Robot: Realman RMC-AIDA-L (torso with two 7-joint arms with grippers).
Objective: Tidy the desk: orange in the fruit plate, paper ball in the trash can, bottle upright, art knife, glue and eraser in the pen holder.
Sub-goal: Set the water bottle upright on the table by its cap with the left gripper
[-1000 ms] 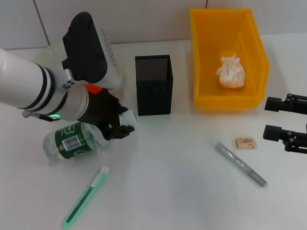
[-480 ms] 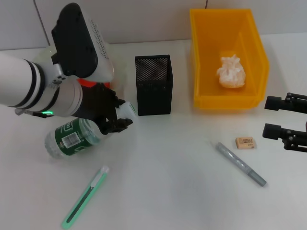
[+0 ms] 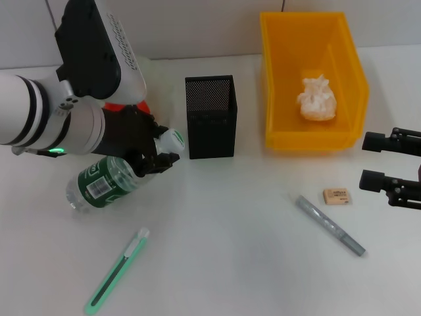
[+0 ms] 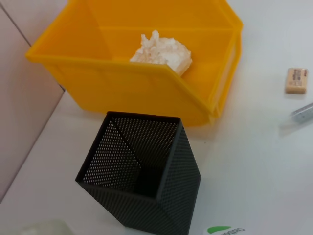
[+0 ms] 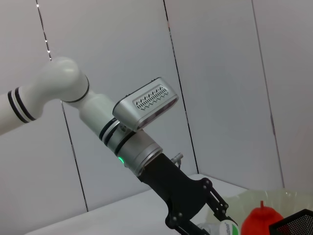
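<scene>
My left gripper (image 3: 160, 157) is shut on the neck of a clear bottle (image 3: 105, 184) with a green label and a white cap (image 3: 173, 139). The bottle lies tilted, its cap end raised toward the black mesh pen holder (image 3: 210, 115). A green art knife (image 3: 118, 270) lies at the front left. A grey glue stick (image 3: 329, 225) and a tan eraser (image 3: 337, 195) lie at the right. My right gripper (image 3: 375, 161) is open and empty, parked at the right edge next to the eraser. The paper ball (image 3: 316, 99) sits in the yellow bin (image 3: 276, 79). The orange (image 5: 259, 221) shows in the right wrist view.
The pen holder (image 4: 142, 171) stands just left of the yellow bin (image 4: 146, 83), with a narrow gap between them. A pale green plate (image 5: 279, 200) holds the orange behind my left arm. A wall runs along the table's back edge.
My left gripper has risen with the bottle's neck. The bottle's cap end has lifted, so it tilts more. The right arm has not moved.
</scene>
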